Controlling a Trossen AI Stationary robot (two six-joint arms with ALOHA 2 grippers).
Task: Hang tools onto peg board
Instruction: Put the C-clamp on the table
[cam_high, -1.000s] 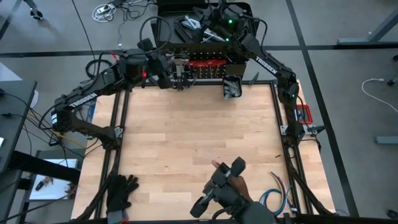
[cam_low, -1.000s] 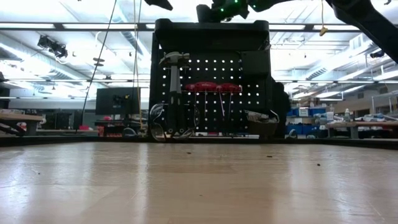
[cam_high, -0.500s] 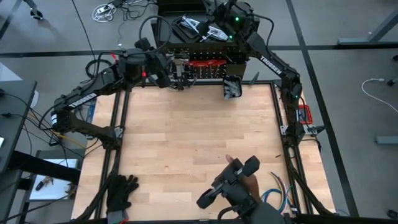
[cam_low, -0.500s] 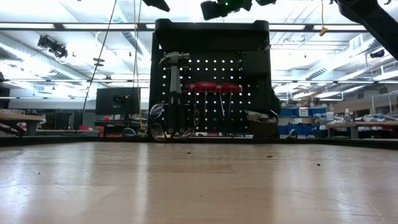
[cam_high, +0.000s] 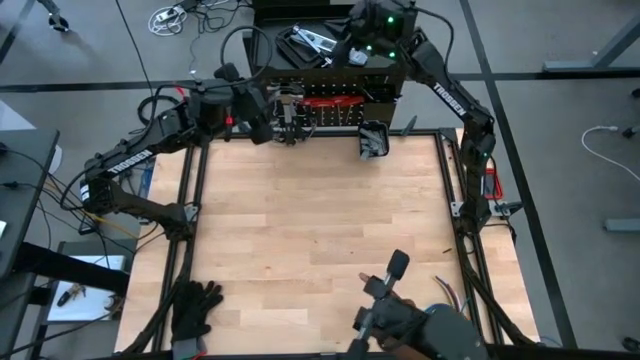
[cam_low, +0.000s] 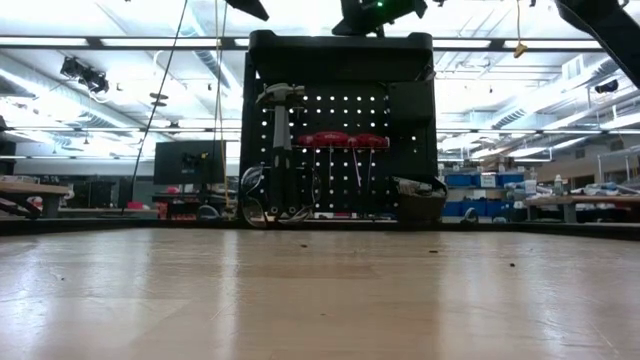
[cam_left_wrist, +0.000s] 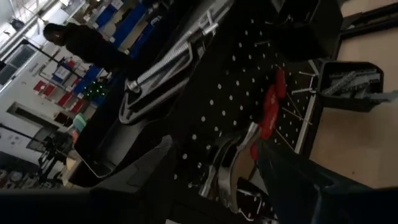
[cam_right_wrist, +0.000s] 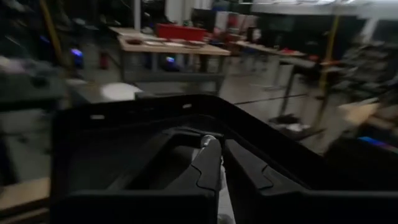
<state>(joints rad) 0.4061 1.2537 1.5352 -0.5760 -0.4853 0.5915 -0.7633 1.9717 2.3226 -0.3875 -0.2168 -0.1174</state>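
The black peg board (cam_high: 330, 112) stands upright at the table's far edge. On it hang a hammer (cam_low: 280, 130) and red-handled tools (cam_low: 340, 142), with a small black bin (cam_high: 373, 140) at its right. A grey C-clamp (cam_high: 312, 38) lies in the tray behind the board's top. My left gripper (cam_left_wrist: 214, 149) is open in front of the board's left end, and the hammer's head (cam_left_wrist: 229, 163) shows beyond its fingers. My right gripper (cam_high: 352, 52) is shut, high over the tray, with its fingers at the clamp. A small silver bit (cam_right_wrist: 209, 142) shows at its fingertips.
Black gloves (cam_high: 195, 305) lie at the near left corner and a coloured wire bundle (cam_high: 450, 300) at the near right. A person's hand with a dark device (cam_high: 395, 300) reaches over the near edge. More tools hang low on the board's left (cam_low: 272, 205).
My right gripper has moved a little to the right, rolling. The clamp has stayed in the tray. The person's hand at the near edge has moved right.
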